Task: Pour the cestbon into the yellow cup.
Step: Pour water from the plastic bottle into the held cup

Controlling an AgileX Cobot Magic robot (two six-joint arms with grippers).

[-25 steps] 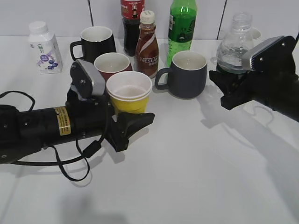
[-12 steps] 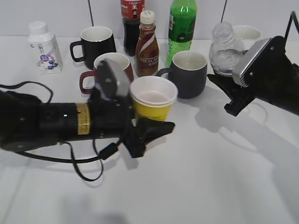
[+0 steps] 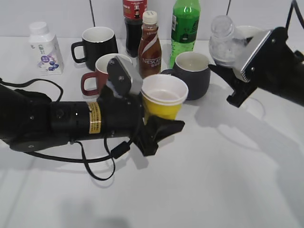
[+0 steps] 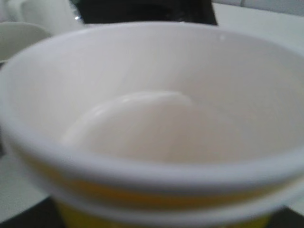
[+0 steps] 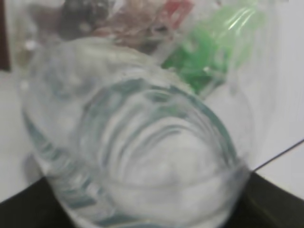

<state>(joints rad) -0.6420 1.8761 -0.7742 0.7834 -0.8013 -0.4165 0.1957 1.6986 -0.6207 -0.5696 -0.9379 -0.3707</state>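
My left gripper (image 3: 154, 124) is shut on the yellow cup (image 3: 164, 99), white inside, and holds it upright above the table near the middle. The cup (image 4: 152, 142) fills the left wrist view. My right gripper (image 3: 232, 83) is shut on the cestbon (image 3: 223, 42), a clear capless bottle, held lifted at the right and tilted with its mouth to the upper left. The bottle (image 5: 142, 142) fills the right wrist view, with water inside. The bottle's mouth is to the right of the cup and apart from it.
Behind the cup stand a dark grey mug (image 3: 192, 75), a red mug (image 3: 102, 69), a black mug (image 3: 97, 43), a brown Nescafe bottle (image 3: 149, 47), a tall green bottle (image 3: 185, 26), a cola bottle (image 3: 134, 19) and a white milk bottle (image 3: 44, 48). A white cup (image 3: 249, 32) sits behind the right arm.
My left gripper has carried the yellow cup to the right. My right gripper has lifted the cestbon and tilted it further to the left.
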